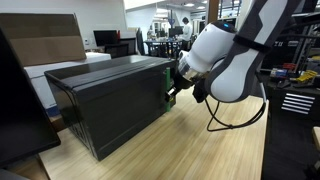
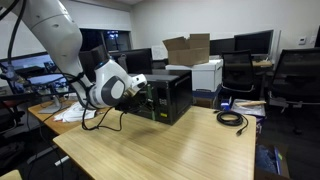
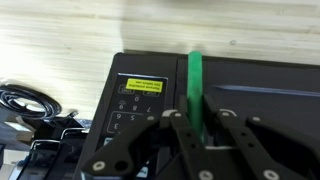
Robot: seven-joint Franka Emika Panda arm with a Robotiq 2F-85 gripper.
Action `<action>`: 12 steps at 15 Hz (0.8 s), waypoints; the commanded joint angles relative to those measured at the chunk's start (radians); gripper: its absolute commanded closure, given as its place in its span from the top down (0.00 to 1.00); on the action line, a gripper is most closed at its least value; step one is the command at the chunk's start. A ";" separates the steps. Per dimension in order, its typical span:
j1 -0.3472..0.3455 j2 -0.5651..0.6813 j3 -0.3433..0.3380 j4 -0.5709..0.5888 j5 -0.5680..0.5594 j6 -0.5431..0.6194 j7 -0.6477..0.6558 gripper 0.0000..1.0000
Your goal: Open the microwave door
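The microwave (image 1: 110,72) is a large matte black box on the wooden table; it shows in both exterior views (image 2: 172,95). Its door (image 1: 125,115) is the long black face and lies flush with the box. A narrow green strip (image 3: 196,80) runs along the door's edge beside the keypad panel (image 3: 135,105). My gripper (image 3: 200,125) is at that front edge, with one finger on each side of the green strip, closed on it. In the exterior views the gripper (image 1: 172,90) (image 2: 141,90) presses against the microwave's end.
A flat black monitor (image 1: 20,100) stands close in the foreground. A cardboard box (image 2: 188,48) and a white box (image 2: 207,72) sit behind the microwave. A coiled black cable (image 2: 232,118) lies on the table (image 2: 170,150). Office chairs and desks surround it.
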 commanded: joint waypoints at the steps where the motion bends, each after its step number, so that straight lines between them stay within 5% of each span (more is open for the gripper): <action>1: 0.069 -0.076 -0.029 -0.095 0.021 -0.045 -0.001 0.05; 3: 0.031 -0.137 0.029 -0.141 -0.026 -0.118 0.022 0.05; 12: 0.187 -0.290 -0.075 -0.195 -0.028 -0.406 0.061 0.05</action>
